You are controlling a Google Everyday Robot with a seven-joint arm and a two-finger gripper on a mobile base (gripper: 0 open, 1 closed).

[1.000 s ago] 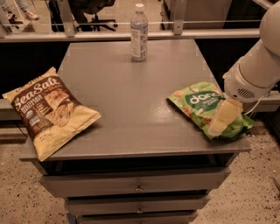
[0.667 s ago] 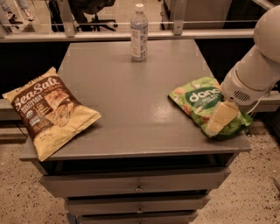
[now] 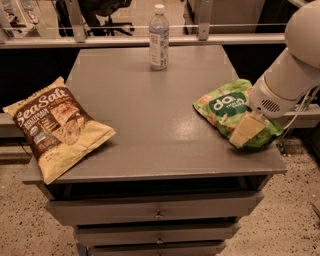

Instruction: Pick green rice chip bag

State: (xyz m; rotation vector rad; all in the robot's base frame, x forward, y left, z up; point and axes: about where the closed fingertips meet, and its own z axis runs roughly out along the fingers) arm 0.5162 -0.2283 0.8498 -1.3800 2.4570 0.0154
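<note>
Three things sit on the flat grey cabinet top (image 3: 150,110) I am watching: two snack bags and one bottle. Below the top are stacked drawer fronts (image 3: 200,210), and I count two small pulls on them. The floor (image 3: 295,215) is speckled, and behind the cabinet a pale rail (image 3: 100,41) runs across, with an office chair (image 3: 107,15) beyond it. The white arm (image 3: 295,65) comes in from the upper right and slants down and to the left, so the gripper (image 3: 246,131) lies on the near right part of the top, its pale tip resting against the green rice chip bag (image 3: 225,105). Whether the gripper is spread or clamped on the bag I cannot tell from here. That bag lies flat near the right edge, logo side up, partly covered by the tool. One tan-and-brown Sea Salt bag (image 3: 57,127) lies well apart at the left, its corner overhanging the edge. One clear water bottle (image 3: 159,37) stands upright at the far middle.
</note>
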